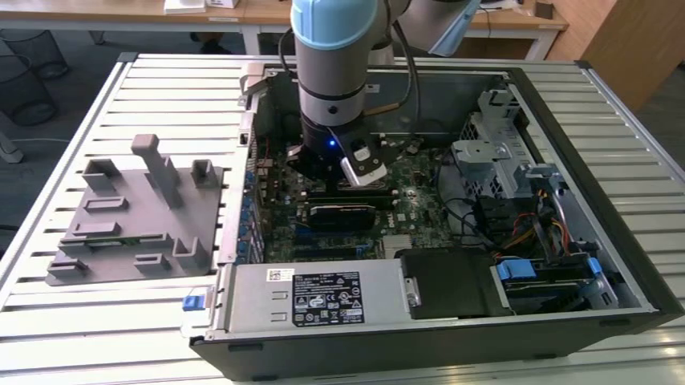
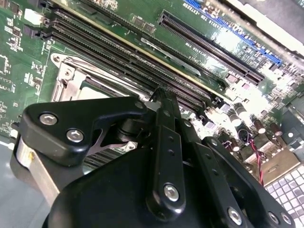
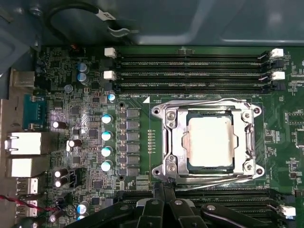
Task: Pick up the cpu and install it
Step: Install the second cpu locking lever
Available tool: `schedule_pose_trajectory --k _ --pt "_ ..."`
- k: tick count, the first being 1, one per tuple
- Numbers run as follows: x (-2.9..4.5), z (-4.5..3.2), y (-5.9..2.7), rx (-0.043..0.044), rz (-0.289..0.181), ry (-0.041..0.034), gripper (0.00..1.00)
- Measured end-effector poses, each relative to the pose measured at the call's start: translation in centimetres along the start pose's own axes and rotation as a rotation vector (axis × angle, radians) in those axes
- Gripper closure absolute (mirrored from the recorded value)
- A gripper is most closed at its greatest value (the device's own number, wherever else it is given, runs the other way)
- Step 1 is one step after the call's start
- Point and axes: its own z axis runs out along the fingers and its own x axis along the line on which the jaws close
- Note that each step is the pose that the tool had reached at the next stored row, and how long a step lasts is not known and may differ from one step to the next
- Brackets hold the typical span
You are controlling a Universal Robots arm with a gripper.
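Already, cpu [image 3: 210, 142] sits socketed.

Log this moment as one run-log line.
arm: inside PC case, over motherboard | cpu: seated in socket frame | gripper: beside socket, holding nothing

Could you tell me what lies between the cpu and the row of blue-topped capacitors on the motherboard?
In the first wrist view, the socket's metal frame borders the cpu, then a column of small grey square components stands before the capacitors.

Robotics lab or workshop: slatted white metal workbench [image 1: 86, 321], wooden desks [image 1: 246, 12] behind the arm's pincer, grey plastic fixture plate [image 1: 128, 233] beside the open black PC tower case [image 1: 599, 313].
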Motion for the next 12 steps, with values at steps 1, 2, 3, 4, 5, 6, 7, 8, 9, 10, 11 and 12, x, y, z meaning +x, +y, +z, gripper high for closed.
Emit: schedule_pose_trajectory --k 1,2,3,4,5,6,7,8,9,10,11,12 --pt "0.0 -0.01 0.0 -0.0003 0.0 -0.0002 0.89" --pt "0.0 -0.06 0.0 -0.0002 0.0 -0.0001 0.89" --pt "0.0 -0.12 0.01 -0.0001 0.0 0.0 0.89" --pt "0.0 -0.19 0.02 -0.0003 0.0 -0.0001 0.89" --pt "-0.01 -0.24 0.02 -0.0004 0.0 -0.0001 0.89" --pt "-0.01 -0.24 0.02 -0.0016 0.0 -0.0002 0.89" --pt "-0.01 -0.25 0.01 -0.0032 0.0 -0.0001 0.89" --pt "0.0 -0.25 0.01 -0.0053 0.0 0.0 0.89" --pt "-0.01 -0.23 0.01 -0.0089 0.0 0.0 0.89" --pt "-0.01 -0.22 0.0 -0.0142 0.0 0.0002 0.89" --pt "-0.01 -0.19 0.0 -0.0211 0.0 0.0004 0.89" --pt "0.0 -0.13 0.0 -0.03 0.001 0.0005 0.89"
